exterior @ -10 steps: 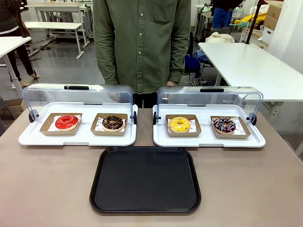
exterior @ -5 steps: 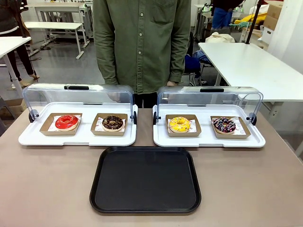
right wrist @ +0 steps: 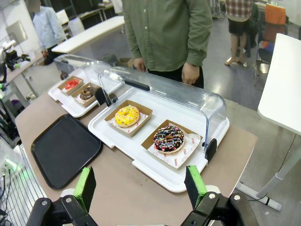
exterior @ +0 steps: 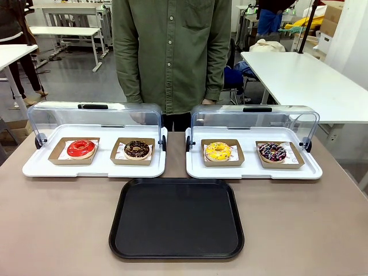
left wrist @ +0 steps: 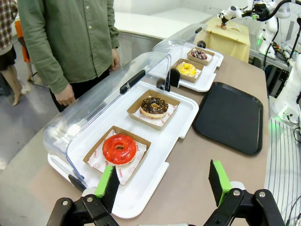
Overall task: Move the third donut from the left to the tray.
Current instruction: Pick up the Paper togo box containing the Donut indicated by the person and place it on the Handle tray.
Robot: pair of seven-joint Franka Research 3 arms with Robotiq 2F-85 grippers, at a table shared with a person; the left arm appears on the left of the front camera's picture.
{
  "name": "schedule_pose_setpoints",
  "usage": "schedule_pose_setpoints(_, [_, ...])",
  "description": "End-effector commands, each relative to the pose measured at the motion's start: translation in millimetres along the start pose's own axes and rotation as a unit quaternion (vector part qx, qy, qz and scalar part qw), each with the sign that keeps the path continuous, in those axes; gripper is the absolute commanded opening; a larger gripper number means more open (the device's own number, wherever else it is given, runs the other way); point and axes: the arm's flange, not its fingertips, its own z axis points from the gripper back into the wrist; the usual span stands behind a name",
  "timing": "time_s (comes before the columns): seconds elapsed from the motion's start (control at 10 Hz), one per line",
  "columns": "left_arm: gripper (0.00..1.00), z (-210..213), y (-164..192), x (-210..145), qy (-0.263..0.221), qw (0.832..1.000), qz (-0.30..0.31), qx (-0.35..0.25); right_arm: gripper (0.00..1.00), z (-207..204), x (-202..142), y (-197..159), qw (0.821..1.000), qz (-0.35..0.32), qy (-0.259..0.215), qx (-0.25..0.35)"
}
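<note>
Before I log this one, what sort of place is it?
Probably a lab or workshop staged as a bakery counter: lidded white display trays up front, bare white workbenches behind, cardboard boxes at the far right.

Yellow-iced third donut (exterior: 218,151), black tray (exterior: 177,218)

The grey-brown table (exterior: 57,230) carries three things directly on its top: two white trays side by side toward the far edge, and one black tray nearer the robot's side. The left white tray (exterior: 95,171) and the right white tray (exterior: 253,172) lie level with each other with a narrow gap between them, and their clear lids (exterior: 95,118) stand rolled back along their far sides. The black tray (exterior: 176,218) lies flat, centred in front of that gap, with its far rim just beside the near rims of both white trays.
</note>
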Motion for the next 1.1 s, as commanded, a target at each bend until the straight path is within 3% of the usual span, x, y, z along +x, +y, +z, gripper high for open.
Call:
schedule_pose_setpoints(0.0, [1.00,0.2,-0.8,-0.4,-0.002,1.000,-0.003,-0.005,1.00,-1.3,2.8,-2.1,1.000,0.011,-0.015,0.001])
schedule_pose_setpoints(1.0, [1.00,0.2,-0.8,-0.4,-0.002,1.000,-0.003,-0.005,1.00,-1.3,2.8,-2.1,1.000,0.011,-0.015,0.001])
